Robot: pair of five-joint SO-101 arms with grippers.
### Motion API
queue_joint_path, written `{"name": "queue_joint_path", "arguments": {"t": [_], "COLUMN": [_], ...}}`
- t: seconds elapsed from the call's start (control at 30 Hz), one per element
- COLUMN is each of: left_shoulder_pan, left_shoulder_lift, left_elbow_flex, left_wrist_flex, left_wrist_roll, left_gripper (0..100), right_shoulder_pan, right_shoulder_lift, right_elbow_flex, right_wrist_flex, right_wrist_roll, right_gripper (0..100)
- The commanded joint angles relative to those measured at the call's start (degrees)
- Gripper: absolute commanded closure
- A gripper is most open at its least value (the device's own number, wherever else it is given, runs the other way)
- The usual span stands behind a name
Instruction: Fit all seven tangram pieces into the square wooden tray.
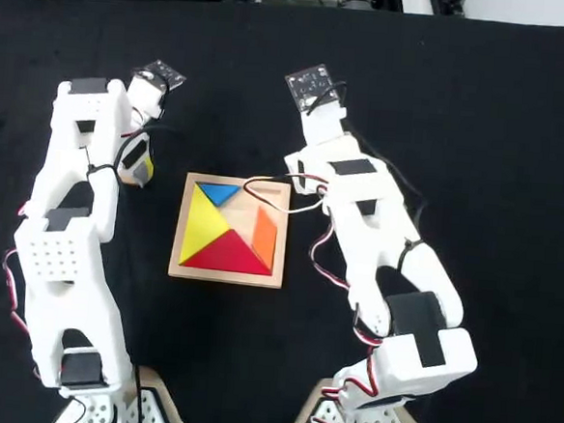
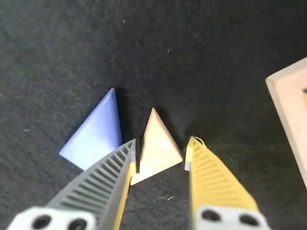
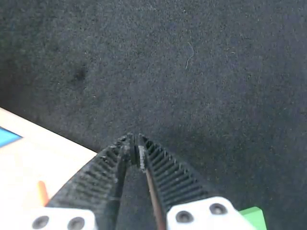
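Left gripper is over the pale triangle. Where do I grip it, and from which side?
Come straight down: the pale triangle lies flat between the fingers of the open left gripper. Closing on its two slanted edges near the wide end probably gives the most hold. Keep the grey finger in the gap beside the blue triangle.

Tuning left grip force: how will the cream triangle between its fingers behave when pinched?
Likely rigid and light: the cream triangle looks like a flat wood piece. Its slanted edges may slip from the left gripper. The black cloth probably resists sliding.
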State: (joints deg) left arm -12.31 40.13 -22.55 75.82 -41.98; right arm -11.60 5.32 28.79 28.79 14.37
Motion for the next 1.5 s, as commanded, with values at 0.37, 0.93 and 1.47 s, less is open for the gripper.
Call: {"name": "queue_joint_path", "arguments": {"t": [0.37,0.93,1.47], "left_shoulder_pan": [1.36,0.40,0.75], "left_shoulder_lift": [-0.62,-0.79,6.15], "left_elbow_flex": [-2.59,-7.34,-12.79], "left_wrist_flex": [5.27,11.87,12.75], "left_wrist_roll": [-12.48,-21.27,-24.70], "left_gripper": [82,77,77], "right_shoulder_pan": [0.79,0.79,-0.18], "right_shoulder_lift": [-0.40,1.36,1.63], "right_elbow_flex": [0.13,-0.31,-0.31], "right_wrist_flex": [-2.46,-2.55,-2.55], "right_wrist_roll": [0.09,0.18,2.55], "right_gripper": [98.7,98.7,98.7]}}
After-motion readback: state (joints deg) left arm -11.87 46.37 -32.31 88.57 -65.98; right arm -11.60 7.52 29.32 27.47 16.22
